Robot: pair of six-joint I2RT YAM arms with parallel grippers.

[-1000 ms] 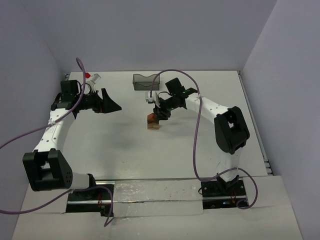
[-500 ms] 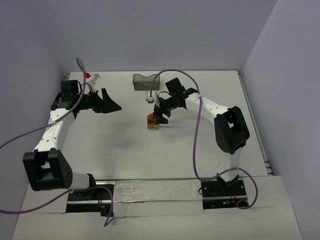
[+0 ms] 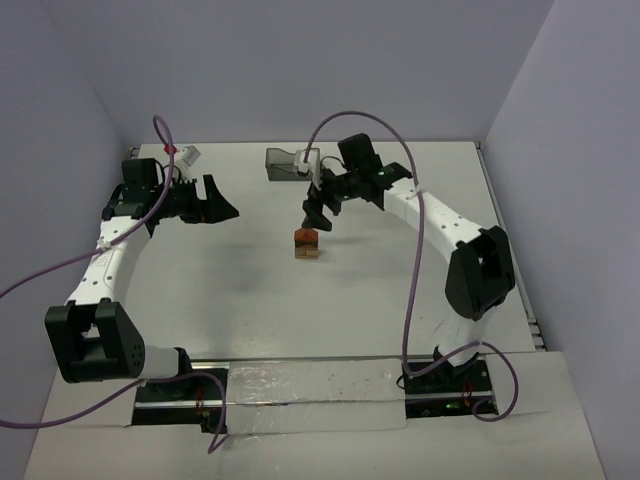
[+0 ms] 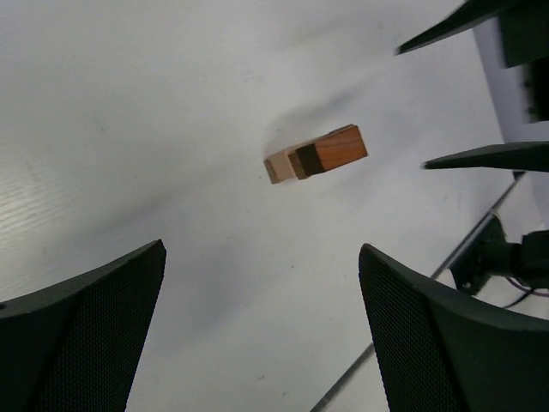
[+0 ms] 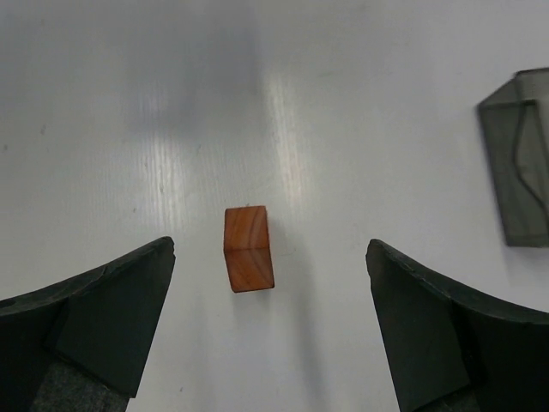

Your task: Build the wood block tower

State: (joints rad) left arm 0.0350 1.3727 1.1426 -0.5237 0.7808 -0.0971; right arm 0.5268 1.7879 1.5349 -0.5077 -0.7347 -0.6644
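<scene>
Tower status: the small tan-and-reddish-brown wood block tower [image 3: 306, 243] stands on the white surface [image 3: 250, 290], just clear of my right gripper [image 3: 318, 218], which is spread wide and empty. My left gripper [image 3: 222, 203], equally wide and empty, sits well apart.

Bright, even light from above fills the enclosure, and the white surface [image 3: 250, 290] carries only faint, soft-edged shadows beneath the arms. In the right wrist view a pale band of glare streaks the surface above the sharply focused wood block tower [image 5: 249, 250]. The left wrist view shows its diffuse shadow stretching up and right, with the top right corner blurred.
</scene>
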